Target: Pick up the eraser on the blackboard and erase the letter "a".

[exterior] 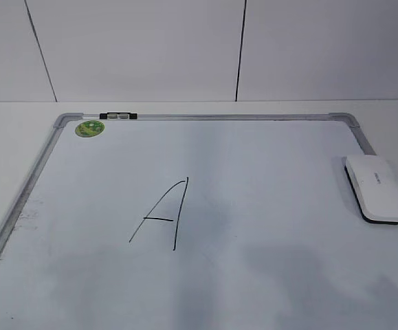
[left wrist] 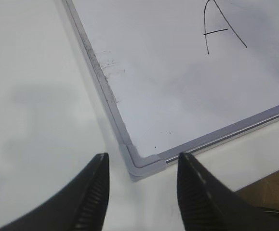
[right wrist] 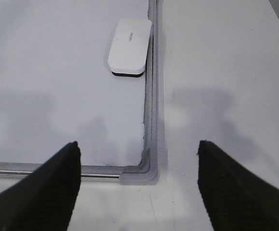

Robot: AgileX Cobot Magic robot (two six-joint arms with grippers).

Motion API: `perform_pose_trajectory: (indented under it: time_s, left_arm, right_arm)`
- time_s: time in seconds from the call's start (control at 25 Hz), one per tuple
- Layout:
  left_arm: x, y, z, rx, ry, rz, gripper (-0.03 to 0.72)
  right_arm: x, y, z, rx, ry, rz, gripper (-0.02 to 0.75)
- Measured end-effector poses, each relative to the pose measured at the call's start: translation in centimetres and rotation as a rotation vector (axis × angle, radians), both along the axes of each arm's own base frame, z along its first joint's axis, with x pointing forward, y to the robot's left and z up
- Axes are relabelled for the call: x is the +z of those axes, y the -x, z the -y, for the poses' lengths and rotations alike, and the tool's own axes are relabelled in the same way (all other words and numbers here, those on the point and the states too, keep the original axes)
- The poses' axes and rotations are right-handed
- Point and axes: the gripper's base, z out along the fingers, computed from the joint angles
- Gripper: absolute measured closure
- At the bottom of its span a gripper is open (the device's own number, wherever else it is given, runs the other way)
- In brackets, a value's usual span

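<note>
The blackboard (exterior: 253, 158) is a white board with a grey frame lying flat on the table. The white eraser (exterior: 375, 187) lies on it against the right frame; it also shows in the right wrist view (right wrist: 129, 46). A large capital "A" (exterior: 163, 214) is drawn in the middle and shows in the left wrist view (left wrist: 221, 26). No small letter "a" shows in any view. My left gripper (left wrist: 141, 185) is open and empty above the board's near left corner. My right gripper (right wrist: 138, 166) is open and empty above the near right corner, well short of the eraser.
A round green magnet (exterior: 89, 128) sits at the board's far left corner, with a black-and-white clip (exterior: 118, 116) on the far frame. Marker smudges (left wrist: 108, 65) lie along the left frame. White table (right wrist: 226, 72) surrounds the board; a wall stands behind.
</note>
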Motion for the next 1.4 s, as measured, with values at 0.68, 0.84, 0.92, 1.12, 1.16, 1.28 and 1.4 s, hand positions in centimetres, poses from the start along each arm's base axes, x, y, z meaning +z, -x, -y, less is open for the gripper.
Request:
perform_pose_trajectory:
  time_s: [0.68,0.84,0.92,1.12,1.16,1.28,1.4]
  left_arm:
    - [0.1,2.1,-0.8,0.039,0.05,0.139,0.338]
    - [0.1,2.2,-0.8,0.068,0.05,0.146,0.338]
    - [0.1,2.2,-0.8,0.091,0.048,0.147,0.338]
    - [0.1,2.2,-0.7,0.145,0.045,0.148,0.345]
    - [0.1,2.2,-0.7,0.156,0.044,0.148,0.347]
    - [0.1,2.2,-0.7,0.195,0.041,0.149,0.349]
    - [0.1,2.2,-0.7,0.241,0.037,0.15,0.353]
  right_arm:
    - [0.0,0.0,0.0,0.0,0.0,0.001,0.162]
    - [0.0,0.0,0.0,0.0,0.0,0.003,0.162]
    - [0.0,0.0,0.0,0.0,0.0,0.003,0.162]
    - [0.0,0.0,0.0,-0.002,0.0,0.003,0.162]
    - [0.0,0.0,0.0,-0.006,0.0,0.003,0.162]
    - [0.0,0.0,0.0,-0.025,0.001,0.003,0.162]
    - [0.0,0.0,0.0,-0.041,0.001,0.003,0.162]
